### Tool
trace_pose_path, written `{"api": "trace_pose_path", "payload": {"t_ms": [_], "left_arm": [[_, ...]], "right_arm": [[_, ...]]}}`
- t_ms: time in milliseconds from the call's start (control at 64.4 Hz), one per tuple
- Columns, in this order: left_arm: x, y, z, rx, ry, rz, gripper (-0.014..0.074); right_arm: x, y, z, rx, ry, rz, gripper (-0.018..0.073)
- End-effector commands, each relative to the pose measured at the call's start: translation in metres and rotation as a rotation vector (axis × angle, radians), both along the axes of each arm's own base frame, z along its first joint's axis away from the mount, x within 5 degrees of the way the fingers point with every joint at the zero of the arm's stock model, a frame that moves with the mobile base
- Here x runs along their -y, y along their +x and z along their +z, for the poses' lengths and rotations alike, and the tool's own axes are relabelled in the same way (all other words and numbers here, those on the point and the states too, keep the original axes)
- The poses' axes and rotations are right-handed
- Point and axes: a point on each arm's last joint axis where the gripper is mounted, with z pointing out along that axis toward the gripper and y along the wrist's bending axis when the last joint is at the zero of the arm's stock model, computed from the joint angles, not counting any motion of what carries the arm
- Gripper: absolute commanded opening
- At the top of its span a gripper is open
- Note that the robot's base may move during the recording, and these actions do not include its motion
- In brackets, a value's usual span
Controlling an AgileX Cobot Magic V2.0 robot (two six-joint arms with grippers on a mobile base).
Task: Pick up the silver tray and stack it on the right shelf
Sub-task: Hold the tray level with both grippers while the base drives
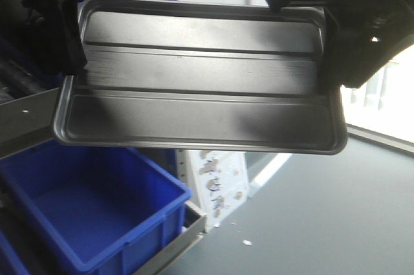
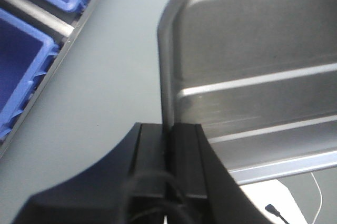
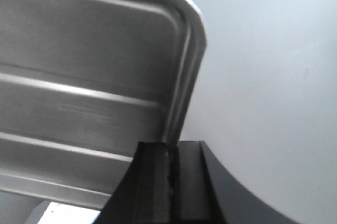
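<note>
The silver tray (image 1: 200, 74) hangs in the air across the front view, tilted with its ridged floor facing the camera. My left gripper (image 1: 65, 29) is shut on the tray's left rim, and my right gripper (image 1: 333, 35) is shut on its right rim. In the left wrist view the black jaws of the left gripper (image 2: 169, 129) pinch the thin rim of the tray (image 2: 253, 76). The right wrist view shows the right gripper (image 3: 171, 150) clamped on the rim of the tray (image 3: 89, 76) just below a rounded corner. The right shelf is out of view.
A blue bin (image 1: 84, 204) sits on a steel rack at the lower left, below the tray. More blue bins (image 2: 21, 50) lie along the rack edge at the left. Grey floor (image 1: 323, 217) stretches to the right, with a white printed sheet (image 1: 220, 184) under the tray.
</note>
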Motion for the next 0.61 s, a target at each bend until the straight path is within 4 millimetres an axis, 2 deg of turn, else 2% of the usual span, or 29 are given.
{"api": "trace_pose_path", "payload": {"t_ms": [0, 590], "left_arm": [[0.0029, -0.0027, 0.0195, 0.072, -0.078, -0.018, -0.0095], [0.003, -0.0028, 0.0195, 0.071, -0.08, -0.018, -0.0095]], "right_arm": [[-0.0025, 0.001, 0.0214, 0.105, 0.069, 0.026, 0.0056], [-0.0025, 0.001, 0.0214, 0.105, 0.069, 0.026, 0.0056]]}}
